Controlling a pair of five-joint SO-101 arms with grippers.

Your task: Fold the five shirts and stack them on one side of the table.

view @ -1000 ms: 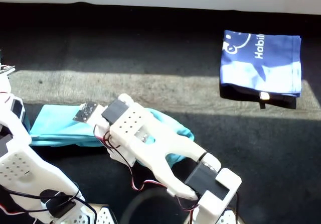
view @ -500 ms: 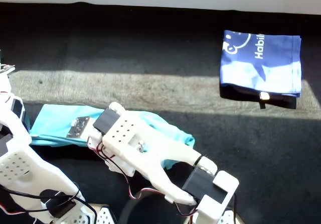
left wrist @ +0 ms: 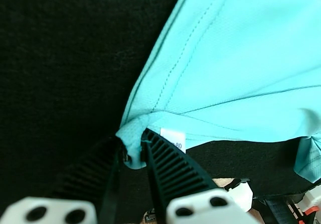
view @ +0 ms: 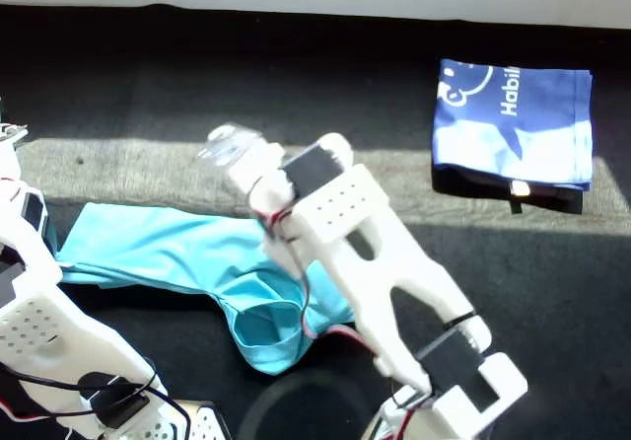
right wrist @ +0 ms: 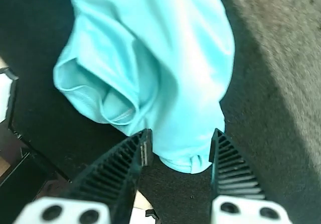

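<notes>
- Across the near-left part of the bench (view: 414,179) lies the teal shirt (view: 168,253). Its long axis runs from the left arm's side toward the middle, where it ends in a bunched, looped-over lump.
- Left tool (left wrist: 134,142) is clenched on a corner of that shirt, beside a small white label (left wrist: 173,139), at the cloth's left end.
- Right tool (right wrist: 179,136) is released, jaws spread, raised over the shirt near its right end. Its wrist view looks down on the rounded, bunched end between its fingers.
- Since the right arm is nearer the loose end, I judge the coming move is for it to close on that lump and draw it along the shirt's length, away from the left tool.
- Far right, a folded blue shirt (view: 513,114) rests on a dark garment (view: 503,188), well apart.
</notes>
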